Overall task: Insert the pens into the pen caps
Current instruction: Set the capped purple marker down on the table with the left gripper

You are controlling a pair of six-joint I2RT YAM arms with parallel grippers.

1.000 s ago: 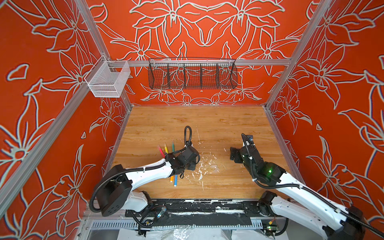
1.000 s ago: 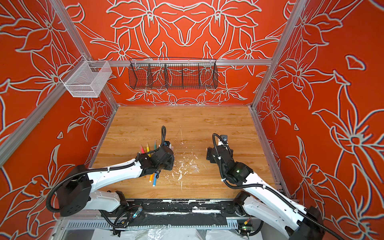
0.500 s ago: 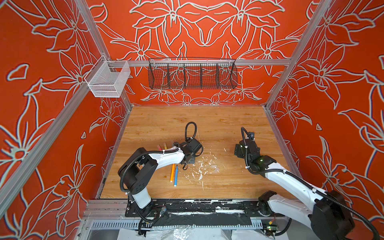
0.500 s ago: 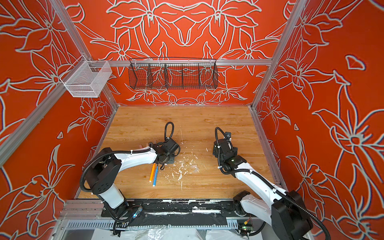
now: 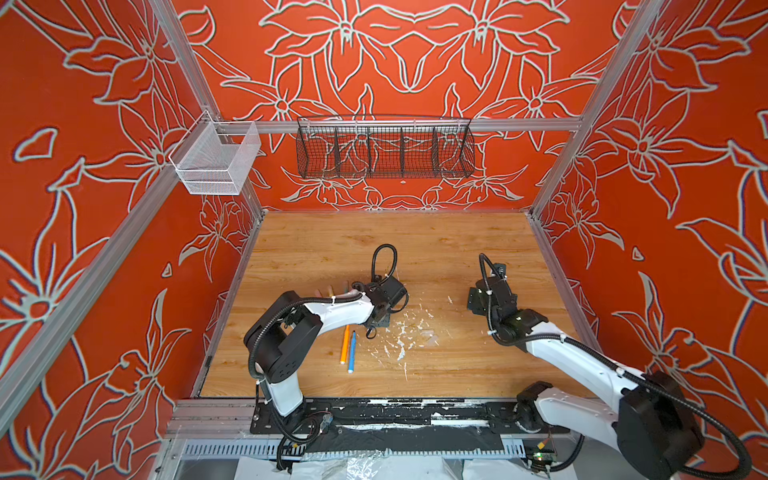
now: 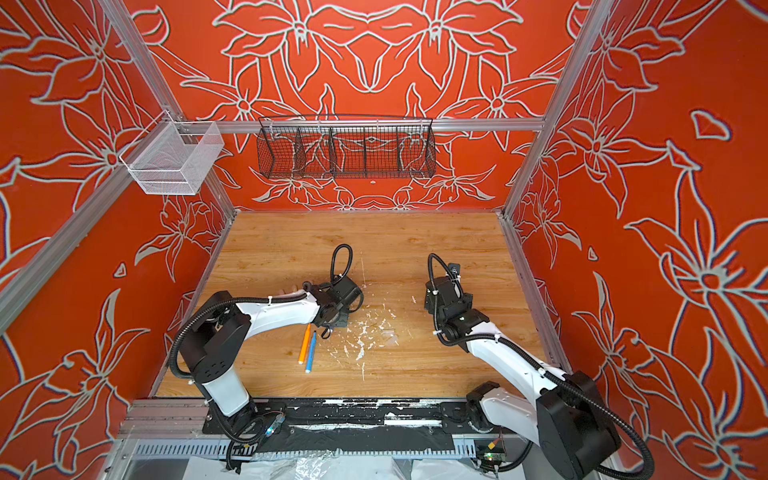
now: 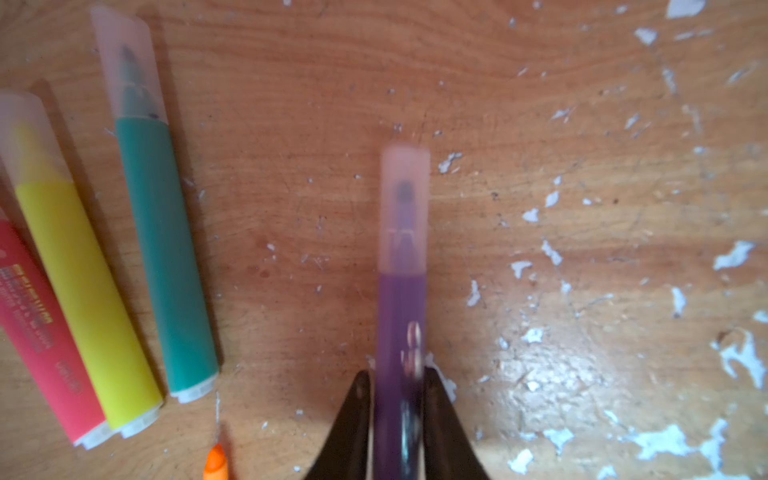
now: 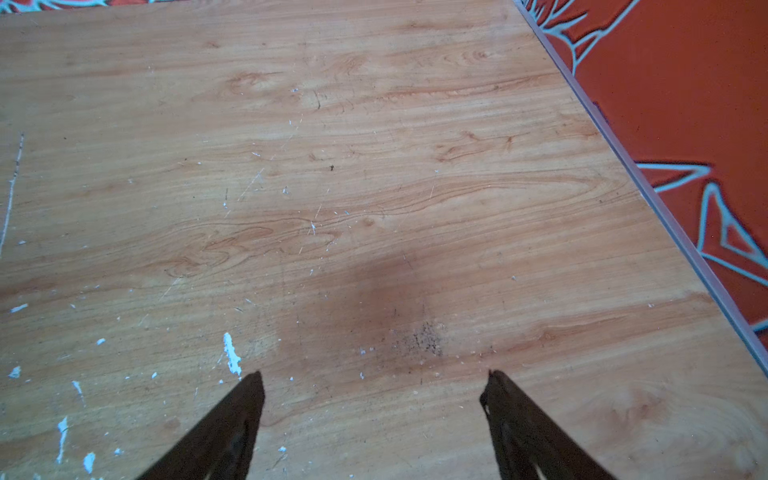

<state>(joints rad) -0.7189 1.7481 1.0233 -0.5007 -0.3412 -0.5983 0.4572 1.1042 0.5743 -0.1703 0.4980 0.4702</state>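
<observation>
Nearest on the bench (image 5: 374, 241) lie the orange pen (image 5: 345, 344) and the blue pen (image 5: 352, 352), side by side and both seemingly uncapped. The loose caps are too faint to pick out among the white flecks (image 5: 401, 353) to their right. Just beyond, the left fingers (image 7: 353, 424) sit close on either side of the purple pen (image 7: 401, 332), which wears its clear cap (image 7: 405, 208); blur hides whether they pinch it or only flank it. On the right, at about the same depth, the right fingers (image 8: 232, 428) stand wide apart over bare wood, holding nothing. Farther left, the green pen (image 7: 166, 249), yellow pen (image 7: 83, 291) and red pen (image 7: 37, 332) lie capped in a row. The pens look light, stiff and smooth, so likely to roll. Mid-barrel is probably the place to pinch them, and the thin caps near their closed end
</observation>
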